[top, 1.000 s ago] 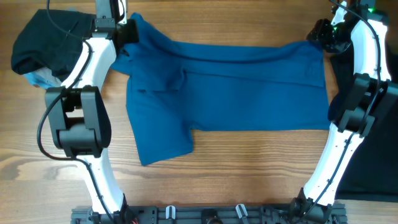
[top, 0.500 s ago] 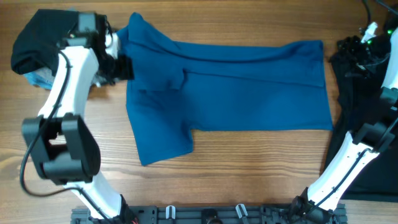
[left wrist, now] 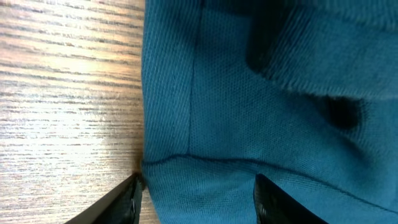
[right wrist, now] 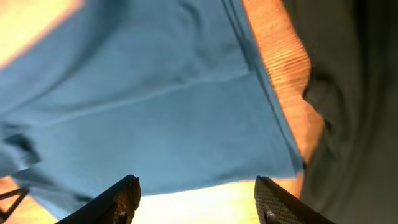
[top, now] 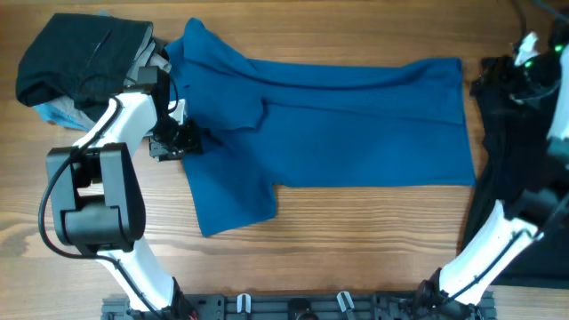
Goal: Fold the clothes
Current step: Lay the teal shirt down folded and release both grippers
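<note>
I judge a grasp step: left gripper (left wrist: 198,202) wide open at the blue T-shirt (top: 356,124)'s hemmed edge, right gripper (right wrist: 199,200) wide, empty, above its opposite corner. Next, pinch both.

The top camera looks straight down from high up and sees the table (top: 356,249) with the blue shirt (top: 356,124) on it. The left wrist camera is very close to the shirt's left edge. The right wrist camera looks down from higher at its right edge beside the black cloth (right wrist: 354,93).
</note>
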Controlling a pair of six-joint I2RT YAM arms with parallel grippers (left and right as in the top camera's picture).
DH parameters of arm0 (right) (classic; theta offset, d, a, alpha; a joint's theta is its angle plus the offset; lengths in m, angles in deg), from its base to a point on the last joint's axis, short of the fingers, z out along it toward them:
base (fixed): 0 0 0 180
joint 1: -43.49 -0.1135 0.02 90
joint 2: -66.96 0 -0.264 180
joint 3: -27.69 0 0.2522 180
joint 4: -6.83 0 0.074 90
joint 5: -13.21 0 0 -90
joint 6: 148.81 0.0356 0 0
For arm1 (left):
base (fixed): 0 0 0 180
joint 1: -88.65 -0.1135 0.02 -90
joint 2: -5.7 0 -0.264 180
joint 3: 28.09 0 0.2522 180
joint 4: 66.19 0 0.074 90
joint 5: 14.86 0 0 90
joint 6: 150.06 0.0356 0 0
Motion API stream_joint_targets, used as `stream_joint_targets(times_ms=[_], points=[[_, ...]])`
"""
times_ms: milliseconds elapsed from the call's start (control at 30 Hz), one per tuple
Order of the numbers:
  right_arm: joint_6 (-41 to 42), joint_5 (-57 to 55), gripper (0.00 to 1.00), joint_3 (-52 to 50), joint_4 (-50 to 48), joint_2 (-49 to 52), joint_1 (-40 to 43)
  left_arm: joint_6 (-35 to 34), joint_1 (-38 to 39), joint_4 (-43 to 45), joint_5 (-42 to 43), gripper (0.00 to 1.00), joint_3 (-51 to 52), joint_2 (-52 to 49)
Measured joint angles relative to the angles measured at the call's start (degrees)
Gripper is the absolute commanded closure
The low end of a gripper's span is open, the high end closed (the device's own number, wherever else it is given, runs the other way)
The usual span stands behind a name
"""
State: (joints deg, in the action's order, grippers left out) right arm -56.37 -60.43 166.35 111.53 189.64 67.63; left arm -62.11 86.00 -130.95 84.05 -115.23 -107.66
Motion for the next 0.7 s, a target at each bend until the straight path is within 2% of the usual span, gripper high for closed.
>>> stream_joint_targets(times_ms=[100, 200, 267, 367, 400, 467, 533, 633, 700], points=[[1.2, -0.2, 0.27, 0.0, 0.8, -14.6, 0.0, 0.0, 0.0, 0.1, 0.0, 0.44, 0.0, 0.0], [4.1, -3.4, 0.26, -1.2, 0.2, -26.8, 0.0, 0.0, 0.0, 0.2, 0.0, 0.47, 0.1, 0.0], [5.5, -4.7, 0.26, -7.1, -3.4, -28.9, 0.0, 0.0, 0.0, 0.3, 0.0, 0.46, 0.2, 0.0], [6.7, -5.5, 0.26, -23.7, -14.3, -25.1, 0.0, 0.0, 0.0, 0.9, 0.0, 0.5, 0.8, 0.3], [6.9, -5.5, 0.26, -28.9, -17.0, -23.7, 0.0, 0.0, 0.0, 1.1, 0.0, 0.54, 1.1, 0.5], [7.2, -5.4, 0.25, -38.9, -22.8, -22.5, 0.0, 0.2, 0.0, 1.6, 0.0, 0.72, 1.9, 1.0], [7.8, -5.4, 0.23, -45.1, -25.6, -22.4, 0.0, -0.1, 0.0, 1.5, 0.2, 0.96, 2.3, 1.1], [9.8, -5.2, 0.19, -51.5, -29.0, -22.5, 0.0, 0.0, 0.0, 0.0, 1.1, 0.96, 3.1, 1.1], [11.2, -5.2, 0.19, -55.7, -32.6, -22.7, 0.0, 0.0, -0.1, -1.8, 1.4, 0.96, 3.2, 1.1]])
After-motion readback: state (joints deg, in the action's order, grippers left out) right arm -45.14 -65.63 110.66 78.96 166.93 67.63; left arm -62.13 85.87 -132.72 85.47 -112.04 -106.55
